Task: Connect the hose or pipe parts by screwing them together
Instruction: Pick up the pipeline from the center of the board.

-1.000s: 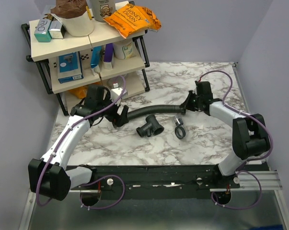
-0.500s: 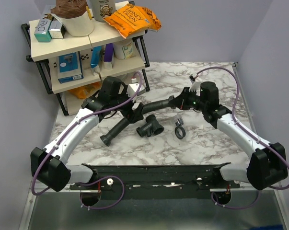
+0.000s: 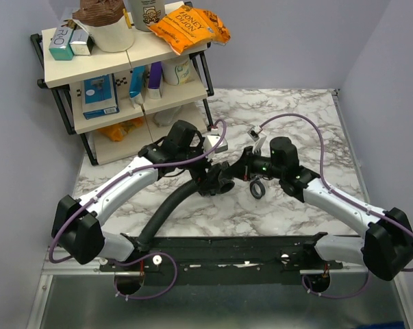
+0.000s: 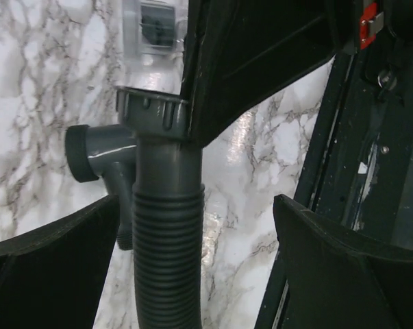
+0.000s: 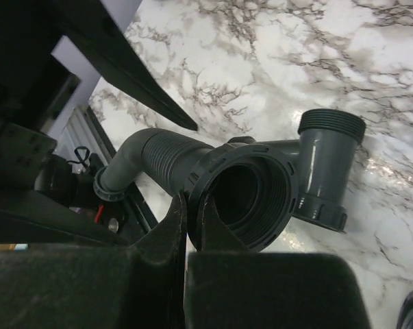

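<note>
Right gripper [image 5: 190,214]: the fingers [image 5: 158,250] are pressed together on the wall of the threaded collar [image 5: 213,171], one inside the mouth and one outside. The hold is a thin pinch on the rim only.

Left gripper [image 4: 196,202]: the fingers [image 4: 48,267] are spread wide on either side of the black ribbed flexible hose [image 4: 168,260], just below the collar, and grip nothing.

The hose runs from the collar, between the two grippers, back towards the near edge of the white marble-patterned table [image 3: 295,116]. The dark grey branched rigid pipe fitting [image 5: 322,171] lies on the table just behind the collar. Its threaded round mouth is turned away from the collar opening. Whether any thread has met cannot be told. The small black ring nut [image 3: 257,189] lies loose just beside the fitting, towards the right arm.

Assessment: the step in hand is presenting the collar to the open left gripper, for it to grip the hose.

Recommendations:
- Bring the two axes into line before any turning; a tilted start is likely to cross the thread.
- The fitting is unrestrained and will likely spin, so the left gripper should steady a part.
- A rim pinch may slip under twist; turn slowly with light pressure.
</note>
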Available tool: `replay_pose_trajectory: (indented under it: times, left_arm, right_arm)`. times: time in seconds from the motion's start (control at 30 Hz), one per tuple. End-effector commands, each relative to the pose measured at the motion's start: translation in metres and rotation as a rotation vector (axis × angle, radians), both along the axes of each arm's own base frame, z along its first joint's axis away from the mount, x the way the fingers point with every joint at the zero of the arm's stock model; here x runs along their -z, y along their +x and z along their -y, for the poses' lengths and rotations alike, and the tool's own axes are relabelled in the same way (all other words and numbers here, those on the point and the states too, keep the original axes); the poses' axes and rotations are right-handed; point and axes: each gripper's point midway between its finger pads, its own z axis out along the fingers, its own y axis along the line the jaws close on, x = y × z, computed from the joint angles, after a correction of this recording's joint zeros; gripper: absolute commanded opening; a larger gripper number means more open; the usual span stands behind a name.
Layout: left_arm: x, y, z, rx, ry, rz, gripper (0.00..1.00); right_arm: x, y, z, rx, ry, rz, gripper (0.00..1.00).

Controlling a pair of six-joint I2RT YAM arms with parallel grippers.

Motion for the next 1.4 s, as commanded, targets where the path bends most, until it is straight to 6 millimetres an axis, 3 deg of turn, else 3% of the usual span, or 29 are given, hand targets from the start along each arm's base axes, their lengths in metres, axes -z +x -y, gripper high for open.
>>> replay_pose_trajectory:
  times: [0.0,0.2,0.37,0.5,0.83,1.13,1.37]
  left_arm:
    - [-0.006,-0.018,0.01,0.094,-0.069,-0.047,0.99]
    - [-0.001,-0.02,0.01,0.103,-0.071,-0.041,0.99]
    - [-0.003,-0.032,0.014,0.192,-0.11,-0.056,0.99]
    - [0.001,-0.028,0.014,0.224,-0.095,-0.008,0.99]
    - [0.0,-0.035,0.017,0.306,-0.104,0.003,0.99]
    - [-0.022,-0.027,0.027,0.31,-0.155,0.018,0.99]
    - [-0.052,-0.029,0.032,0.31,-0.203,-0.005,0.99]
  right_arm:
    - [-0.026,0.0,-0.011,-0.015,0.06,0.071,0.01]
    - [-0.037,-0.008,-0.014,-0.042,0.077,0.097,0.01]
    - [-0.044,-0.021,-0.027,-0.098,0.092,0.106,0.01]
    - [-0.057,-0.028,-0.033,-0.122,0.108,0.131,0.01]
    - [-0.076,-0.034,-0.038,-0.146,0.137,0.159,0.01]
    - [-0.077,-0.049,-0.051,-0.174,0.135,0.159,0.01]
    - [-0.096,-0.054,-0.049,-0.17,0.173,0.191,0.01]
